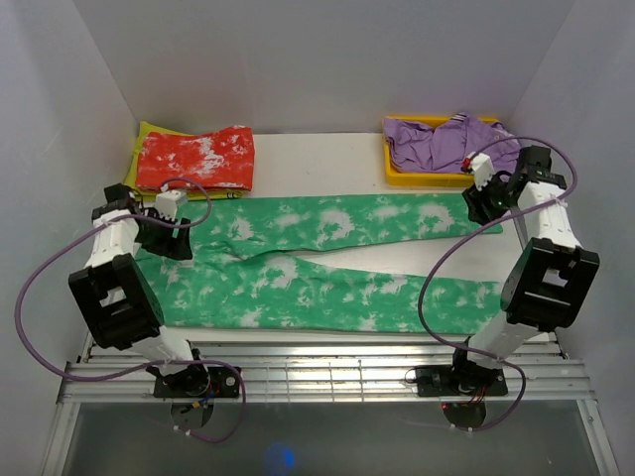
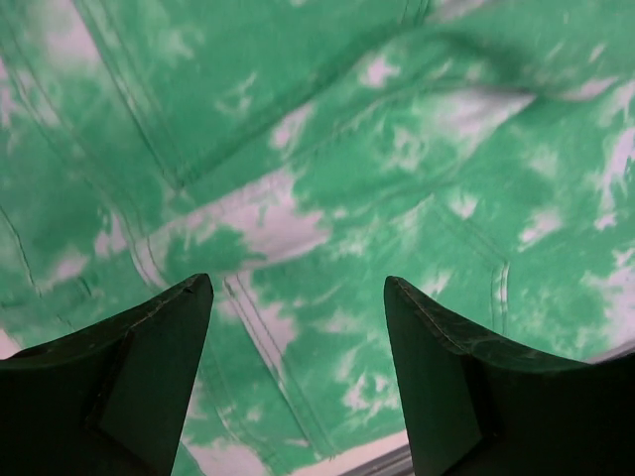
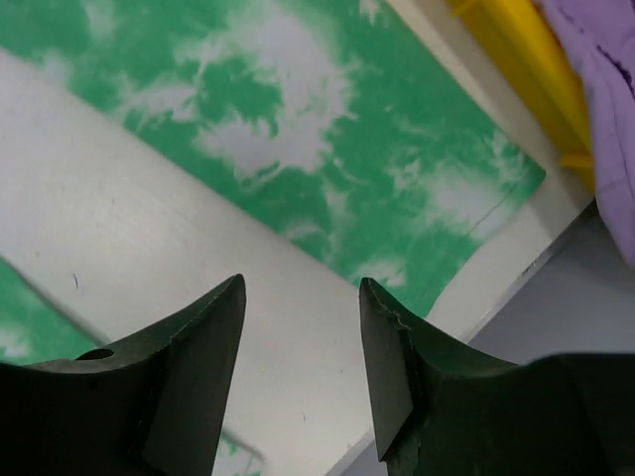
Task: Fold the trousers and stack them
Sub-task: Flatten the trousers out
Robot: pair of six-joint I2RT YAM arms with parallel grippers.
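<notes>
Trousers (image 1: pixel 327 268) lie spread under the left pincer (image 2: pixel 298 290).

The top view looks down from behind; both wrist views look closely onto the trousers (image 1: pixel 327 223).

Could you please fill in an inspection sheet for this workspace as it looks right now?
Surface: white table, bare between the trouser legs.
Job's things: green trousers spread flat, unfolded, legs pointing right.
Clutter: folded red-and-white garment far left; purple garment in a yellow tray far right.
Grippers: left gripper open over the trousers' left end; right gripper open over the table by the far leg's end; neither holds anything.
Cables: purple cables loop beside each arm.
Surroundings: white walls; metal rails at the near edge.
</notes>
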